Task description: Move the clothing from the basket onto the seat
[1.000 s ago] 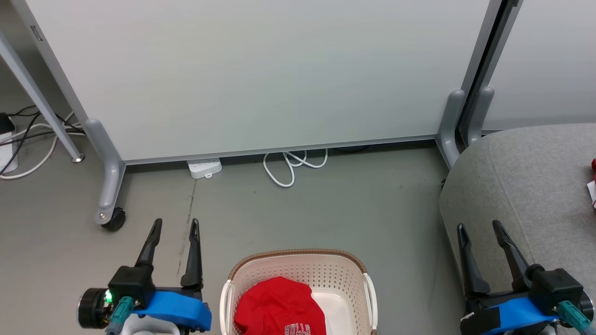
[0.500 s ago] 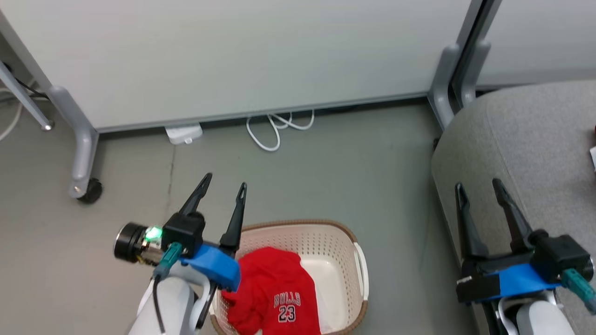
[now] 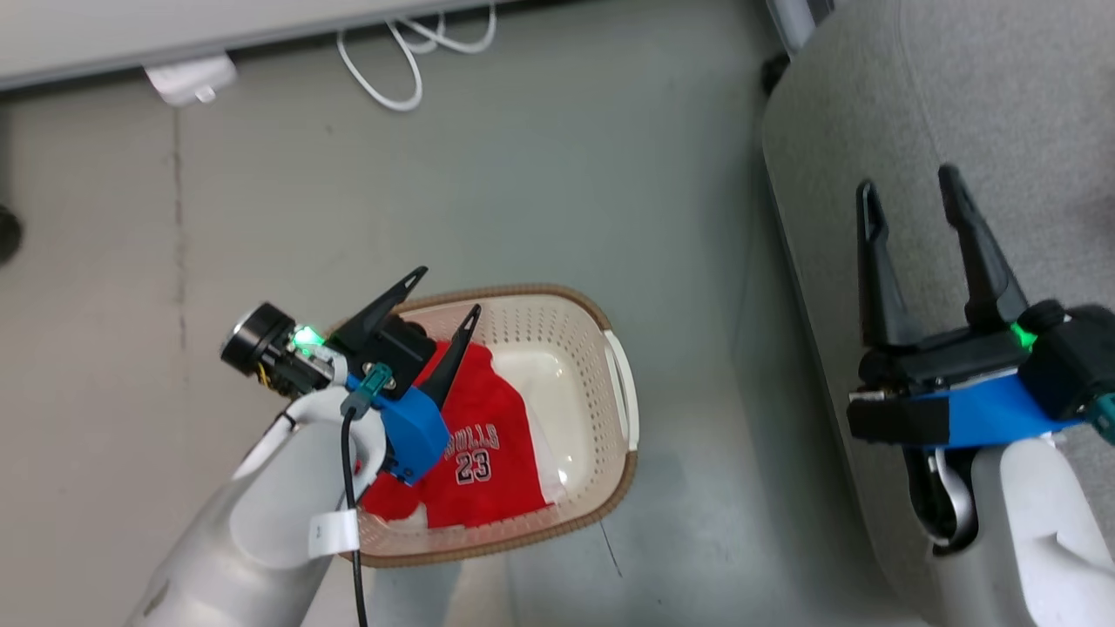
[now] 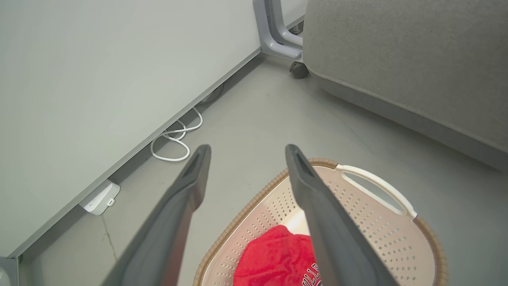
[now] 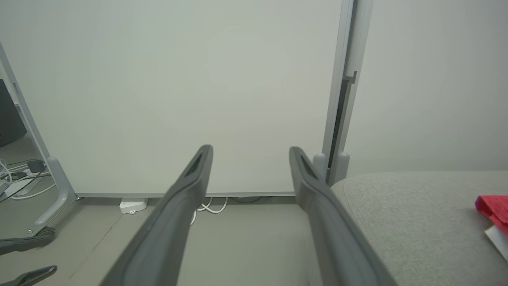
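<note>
Red clothing (image 3: 492, 418) in cream basket (image 3: 557, 324) below left end effector (image 3: 450, 289), wide open, empty; right end effector (image 3: 907, 178) likewise.

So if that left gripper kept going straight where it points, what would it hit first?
The left gripper would probably meet the grey floor just beyond the basket rim; depth is unclear.

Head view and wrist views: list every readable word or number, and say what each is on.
"BULLS": red jersey in the basket, head view.
"23": same jersey, below it.
Left wrist view: lettering cut off, unreadable.
White tag on the left arm's cable: nothing legible.
</note>
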You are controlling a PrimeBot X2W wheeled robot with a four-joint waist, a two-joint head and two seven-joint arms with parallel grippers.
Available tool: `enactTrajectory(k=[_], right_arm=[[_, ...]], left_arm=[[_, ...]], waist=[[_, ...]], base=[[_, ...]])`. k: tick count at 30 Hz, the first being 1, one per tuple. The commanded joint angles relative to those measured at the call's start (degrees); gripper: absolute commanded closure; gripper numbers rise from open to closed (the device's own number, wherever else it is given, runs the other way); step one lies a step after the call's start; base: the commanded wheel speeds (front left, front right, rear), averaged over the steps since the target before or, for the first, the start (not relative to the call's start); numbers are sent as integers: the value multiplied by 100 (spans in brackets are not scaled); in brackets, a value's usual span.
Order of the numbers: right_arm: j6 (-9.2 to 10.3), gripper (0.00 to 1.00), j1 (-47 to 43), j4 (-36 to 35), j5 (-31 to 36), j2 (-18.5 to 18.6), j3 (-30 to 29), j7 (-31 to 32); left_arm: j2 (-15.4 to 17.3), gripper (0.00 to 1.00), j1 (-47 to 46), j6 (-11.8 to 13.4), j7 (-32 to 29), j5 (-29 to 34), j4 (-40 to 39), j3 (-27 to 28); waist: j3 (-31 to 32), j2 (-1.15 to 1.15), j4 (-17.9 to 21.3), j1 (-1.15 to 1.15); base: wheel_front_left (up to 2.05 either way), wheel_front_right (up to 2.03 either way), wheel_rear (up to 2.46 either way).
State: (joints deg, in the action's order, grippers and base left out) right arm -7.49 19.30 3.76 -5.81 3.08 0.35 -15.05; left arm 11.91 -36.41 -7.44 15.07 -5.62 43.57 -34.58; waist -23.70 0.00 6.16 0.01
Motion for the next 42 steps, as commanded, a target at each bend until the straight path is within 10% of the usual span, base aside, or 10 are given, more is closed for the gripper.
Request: enactTrajectory(k=[1, 22, 42], right_arm=[[-1, 0, 239, -88, -22, 0, 33, -20], [-1, 0, 1338, -515, -64, -23, 231, -20], [-1, 0, 1591, -990, -68, -24, 212, -20]], left_arm=[[100, 0, -324, -2, 15, 21, 199, -254], [239, 0, -2109, -2, -83, -298, 2420, -2605], [465, 0, -3039, -2, -858, -665, 2973, -3401]], waist=[[-626, 0, 283, -1], [-2517, 0, 673, -1], [-3736, 0, 857, -1]], base=[[0, 0, 0], [0, 0, 0], [0, 0, 0]])
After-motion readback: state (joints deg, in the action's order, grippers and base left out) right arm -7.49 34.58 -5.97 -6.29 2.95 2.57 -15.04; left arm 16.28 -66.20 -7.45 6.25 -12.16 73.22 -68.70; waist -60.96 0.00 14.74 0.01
